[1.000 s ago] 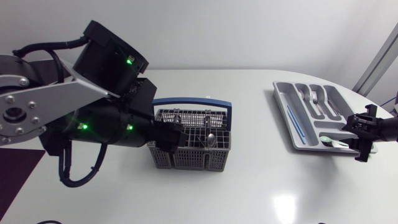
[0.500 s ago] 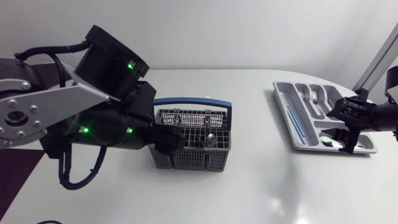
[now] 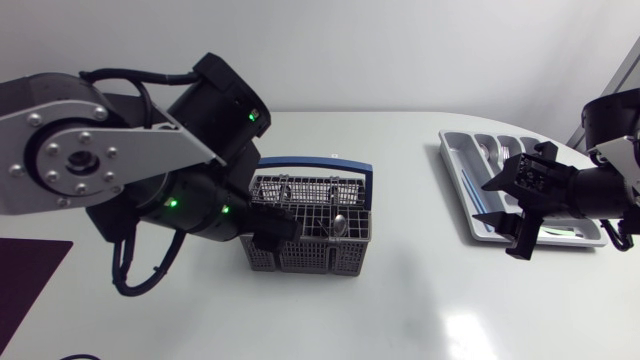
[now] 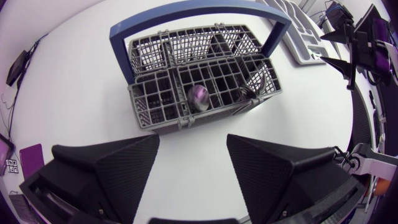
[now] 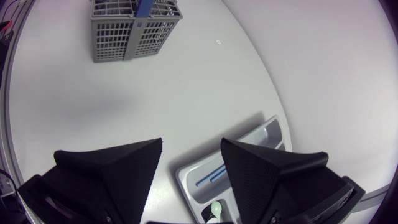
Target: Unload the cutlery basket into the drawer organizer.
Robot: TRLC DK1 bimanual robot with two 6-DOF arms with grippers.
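Note:
The grey cutlery basket [image 3: 305,252] with a blue handle stands mid-table. A spoon [image 4: 198,96] and another utensil [image 4: 258,85] stick up in it. My left gripper [image 3: 272,226] hovers at the basket's left side, open and empty; in its wrist view the fingers [image 4: 118,165] straddle bare table just short of the basket [image 4: 155,99]. The white drawer organizer [image 3: 455,150] lies at the right with forks and spoons [image 3: 505,155], a blue piece [image 3: 476,200] and a green-handled spoon [image 3: 552,231]. My right gripper [image 3: 508,215] hangs open and empty over the organizer's left front part [image 5: 186,177].
In the left wrist view my right gripper [image 4: 348,46] shows beyond the basket, beside the organizer [image 4: 305,37]. Bare white table lies between the basket [image 5: 134,25] and the organizer. A dark mat [image 3: 30,270] sits at the table's left front edge.
My right gripper has come leftward from the organizer's right end to its left front part, fingers spreading wider. The left arm has shifted above the basket's left side; its gripper stays put.

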